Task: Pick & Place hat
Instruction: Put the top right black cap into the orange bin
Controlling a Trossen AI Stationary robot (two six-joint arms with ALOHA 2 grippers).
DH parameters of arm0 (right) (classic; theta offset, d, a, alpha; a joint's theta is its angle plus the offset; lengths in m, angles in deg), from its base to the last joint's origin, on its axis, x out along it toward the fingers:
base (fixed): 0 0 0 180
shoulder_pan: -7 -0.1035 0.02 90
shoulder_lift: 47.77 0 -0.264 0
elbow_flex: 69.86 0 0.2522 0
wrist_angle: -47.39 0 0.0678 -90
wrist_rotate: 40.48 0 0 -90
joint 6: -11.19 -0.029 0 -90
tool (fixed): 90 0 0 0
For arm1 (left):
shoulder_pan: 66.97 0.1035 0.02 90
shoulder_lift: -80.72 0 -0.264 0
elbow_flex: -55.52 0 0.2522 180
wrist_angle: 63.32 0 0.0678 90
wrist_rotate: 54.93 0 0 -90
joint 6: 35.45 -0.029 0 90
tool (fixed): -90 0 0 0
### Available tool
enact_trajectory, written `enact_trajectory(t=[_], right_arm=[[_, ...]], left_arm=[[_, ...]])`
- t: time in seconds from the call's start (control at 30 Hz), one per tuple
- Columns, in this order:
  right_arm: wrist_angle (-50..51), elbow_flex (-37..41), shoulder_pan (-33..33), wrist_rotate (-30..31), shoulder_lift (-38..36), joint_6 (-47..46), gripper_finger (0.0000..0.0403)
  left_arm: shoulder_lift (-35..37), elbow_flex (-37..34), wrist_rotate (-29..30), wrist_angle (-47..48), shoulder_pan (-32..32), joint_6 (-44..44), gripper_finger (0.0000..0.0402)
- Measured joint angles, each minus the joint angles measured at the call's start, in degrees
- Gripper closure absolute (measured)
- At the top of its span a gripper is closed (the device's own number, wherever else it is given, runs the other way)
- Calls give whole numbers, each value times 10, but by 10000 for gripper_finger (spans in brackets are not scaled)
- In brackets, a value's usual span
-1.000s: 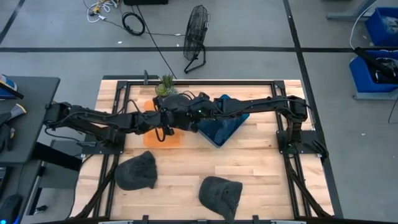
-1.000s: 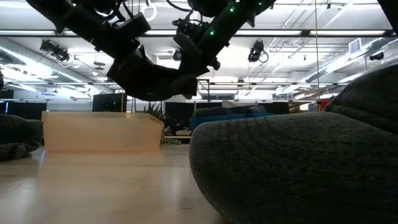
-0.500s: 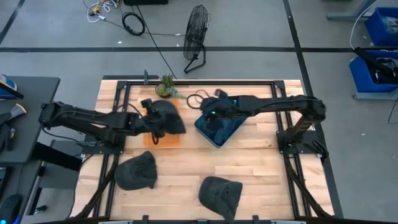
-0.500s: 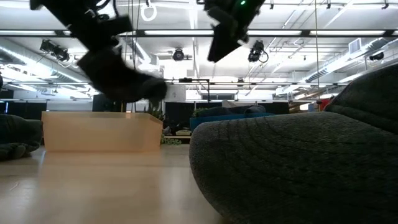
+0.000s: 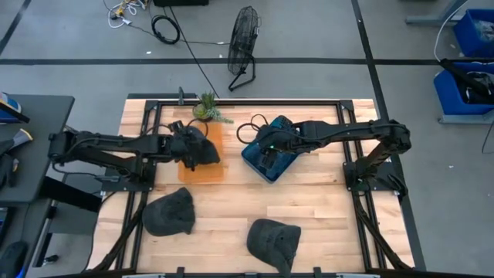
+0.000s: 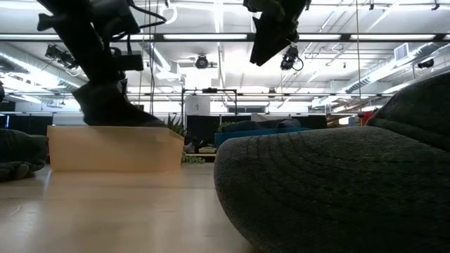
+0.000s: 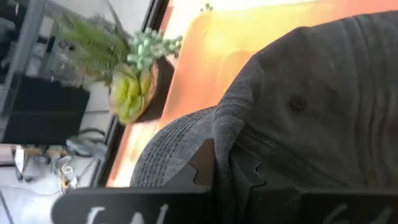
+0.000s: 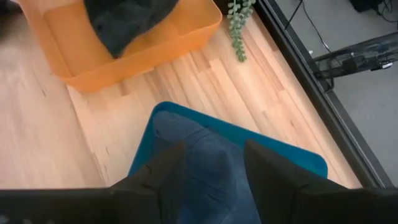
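My left gripper [image 5: 184, 147] is shut on a dark grey cap [image 5: 202, 148] over the orange bin [image 5: 204, 174]. In the low view the cap [image 6: 109, 105] hangs down to the bin's rim [image 6: 112, 130]; whether it touches the bin's floor is hidden. My right gripper [image 5: 266, 150] is open and holds nothing. It hovers above the blue bin [image 8: 292, 155], which holds blue cloth [image 8: 205, 149]. Two more grey caps lie on the table, one near the left [image 5: 170, 212] and one at the near edge [image 5: 274, 239]. My left gripper [image 7: 227, 171] pinches a fold of the cap between its two fingers, where the ribbed brim meets the crown [image 7: 224, 134]. It comes from the table's left, slanting down. The crown [image 7: 311, 106] hangs beyond the fingers inside the orange bin [image 7: 205, 50].
A small potted plant [image 5: 207, 108] stands at the far edge behind the orange bin. The near cap [image 6: 337, 190] fills the right of the low view, and the other cap [image 6: 14, 156] shows at its left edge. Bare wood lies between the bins and the caps.
A second ago both grippers met at the cap above the bins. My right gripper has drawn away toward the table's right and now stands over the blue bin. My left gripper has carried the cap toward the table's left and down into the orange bin.
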Motion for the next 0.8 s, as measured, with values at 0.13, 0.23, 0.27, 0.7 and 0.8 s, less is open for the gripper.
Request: enact_trajectory(t=[0.13, 0.23, 0.27, 0.7, 0.8], right_arm=[[-6, 0, 0, 0, 0, 2, 234], [-7, 0, 0, 0, 0, 2, 234], [-7, 0, 0, 0, 0, 2, 234], [-8, 0, 0, 0, 0, 11, 234], [-8, 0, 0, 0, 0, 11, 234]], left_arm=[[-1, -5, -62, -61, 28, -61, 384], [-11, -5, -134, -102, 46, -79, 384], [-12, -6, -152, -105, 51, -79, 384], [-96, -5, -180, -137, 69, -55, 343], [-105, -6, -181, -134, 68, -48, 305]])
